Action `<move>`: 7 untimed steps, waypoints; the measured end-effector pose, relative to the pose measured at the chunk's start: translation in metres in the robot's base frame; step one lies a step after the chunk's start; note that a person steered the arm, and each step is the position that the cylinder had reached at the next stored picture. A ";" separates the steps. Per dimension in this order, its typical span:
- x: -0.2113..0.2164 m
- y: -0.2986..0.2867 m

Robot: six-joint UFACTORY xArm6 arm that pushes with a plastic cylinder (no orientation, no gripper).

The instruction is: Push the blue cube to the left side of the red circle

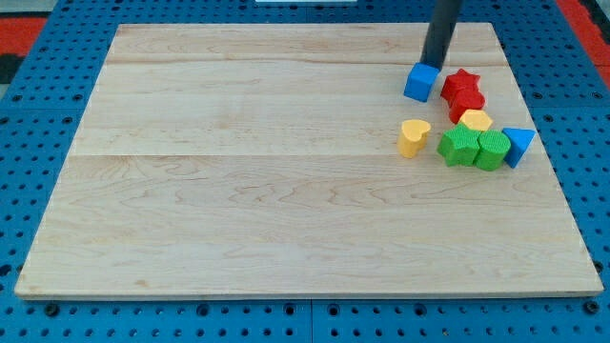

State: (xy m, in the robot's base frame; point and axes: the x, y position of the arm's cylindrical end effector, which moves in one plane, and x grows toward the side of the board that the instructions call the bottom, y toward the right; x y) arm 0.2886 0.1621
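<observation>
Green blocks (474, 148) nearest; blue cube (419, 83) upright, corner toward viewer, my tip (432, 65) touching behind; no jaws.

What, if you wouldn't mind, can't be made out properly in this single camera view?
- My tip: its very end sits at the blue cube; contact unclear.
- Red circle: partly covered by the yellow block.
- Blue triangle: partly behind the green blocks.
- Rod's upper part: cut off by the view's top.

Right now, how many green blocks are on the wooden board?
2, touching side by side at the view's right: left green block, right green block, between the yellow heart block and the blue triangular block. None seems hidden.
</observation>
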 end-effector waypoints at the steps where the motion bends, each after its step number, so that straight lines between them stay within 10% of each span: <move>1: 0.000 -0.016; 7: 0.042 -0.036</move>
State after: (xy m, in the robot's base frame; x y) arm 0.3308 0.1264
